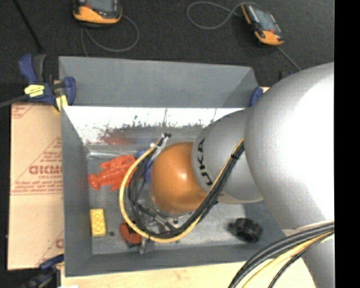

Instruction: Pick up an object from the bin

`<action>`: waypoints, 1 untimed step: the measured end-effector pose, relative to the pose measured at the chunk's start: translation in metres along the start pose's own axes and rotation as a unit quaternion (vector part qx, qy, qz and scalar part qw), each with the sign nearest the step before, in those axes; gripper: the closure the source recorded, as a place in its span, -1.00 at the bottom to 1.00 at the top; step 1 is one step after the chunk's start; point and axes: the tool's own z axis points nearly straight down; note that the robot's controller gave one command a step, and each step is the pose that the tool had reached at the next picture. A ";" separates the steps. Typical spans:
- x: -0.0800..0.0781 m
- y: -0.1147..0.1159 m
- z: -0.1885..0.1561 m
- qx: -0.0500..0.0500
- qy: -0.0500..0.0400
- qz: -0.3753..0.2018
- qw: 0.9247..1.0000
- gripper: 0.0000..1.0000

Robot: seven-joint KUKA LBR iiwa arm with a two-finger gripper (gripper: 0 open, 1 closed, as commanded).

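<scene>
An orange plastic lobster toy (112, 173) lies at left; a yellow studded plastic brick (98, 221) lies nearer, apart from it. A small black lumpy object (245, 229) lies at near right. One orange-and-black corded device (97, 10) rests at far left, a second orange-and-black device (261, 22) at far right.

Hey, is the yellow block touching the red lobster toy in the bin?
No, the yellow block lies apart from the red lobster toy, with bare floor of the bin showing between them.
</scene>
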 end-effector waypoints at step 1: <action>0.002 -0.001 -0.016 0.003 0.010 -0.001 1.000 1.00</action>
